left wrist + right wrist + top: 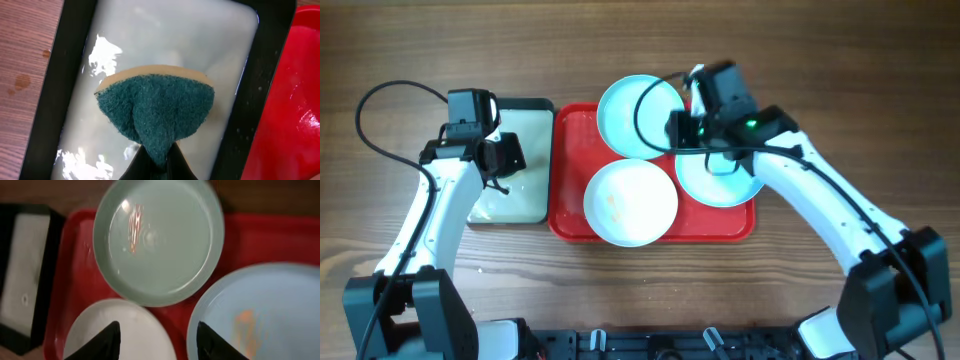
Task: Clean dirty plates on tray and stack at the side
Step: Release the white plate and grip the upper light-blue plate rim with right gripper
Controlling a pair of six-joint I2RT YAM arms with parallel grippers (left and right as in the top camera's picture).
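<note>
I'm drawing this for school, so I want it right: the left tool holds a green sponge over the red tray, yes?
Not quite. The left tool does hold a green sponge, but over the black tray, not the red tray, which lies beside it. The left wrist view shows this.

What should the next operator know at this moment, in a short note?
The left end effector is shut on the sponge over the black-rimmed tray.
The right end effector is open above the plates.
The upper turquoise plate, white plate and right turquoise plate all lie on the red tray; none is stacked aside.
Orange marks show on the white plate and right turquoise plate.
Left to do: scrub all, then stack.
</note>
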